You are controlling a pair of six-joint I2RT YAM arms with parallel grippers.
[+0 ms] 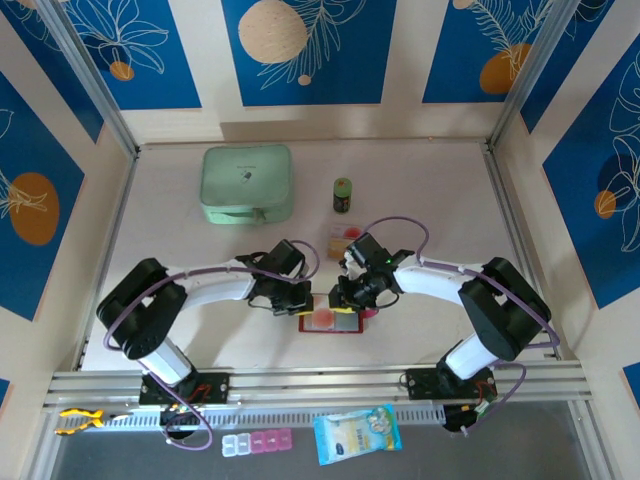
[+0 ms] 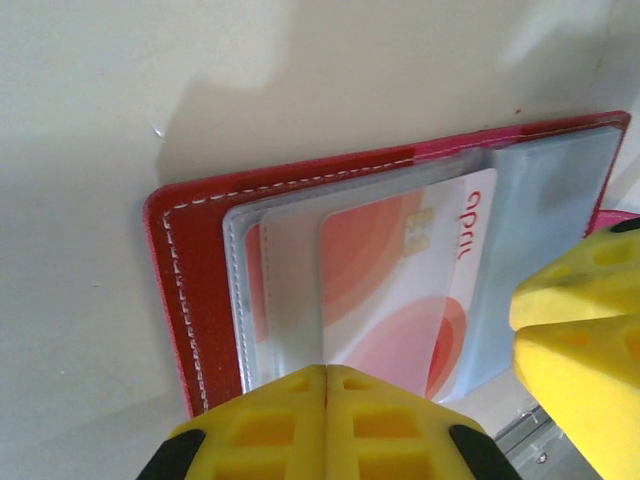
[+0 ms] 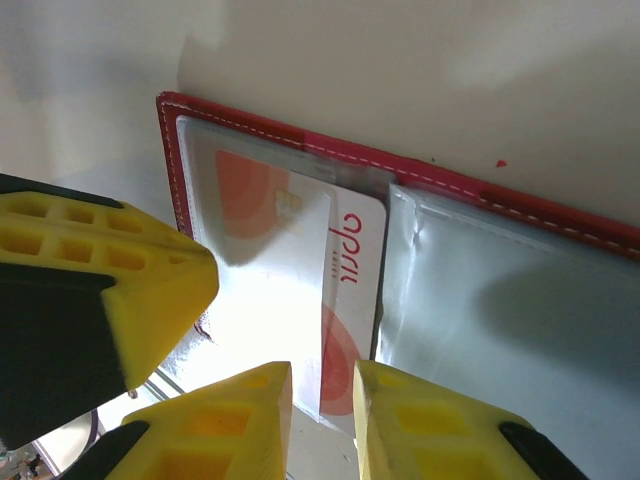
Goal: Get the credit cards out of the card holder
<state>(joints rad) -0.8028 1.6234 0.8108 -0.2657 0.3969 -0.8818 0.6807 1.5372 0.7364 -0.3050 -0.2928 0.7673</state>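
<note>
From above, the card holder (image 1: 333, 321) lies open on the table (image 1: 440, 200) near its front edge, between the 2 arms. The left gripper (image 1: 303, 301) is at its left end and the right gripper (image 1: 351, 297) just above its right half. Farther back are a mint-green case (image 1: 247, 183) and a small green bottle (image 1: 342, 195), well apart from the holder. In the left wrist view the holder's dark-red cover (image 2: 180, 300) with white stitching frames clear sleeves (image 2: 540, 220). 1 credit card (image 2: 400, 290) (whitish with red-orange circles and a chip) lies partly inside a sleeve, its printed end bare. The left gripper's (image 2: 325, 385) 2 yellow fingers are pressed together with no gap at the holder's near edge. Whether a sleeve edge is caught in their seam I cannot tell. The right gripper (image 2: 565, 325) crowds in at the right, just beside the card. In the right wrist view the same card (image 3: 350, 270) sticks out of the left-hand sleeve toward the fold, beside an empty-looking sleeve (image 3: 500, 340). The right gripper (image 3: 322, 385) stands with a narrow gap between its fingers and the card's near edge shows in that gap, though contact is unclear. The left gripper (image 3: 150, 290) sits at the left, over the holder's edge.
</note>
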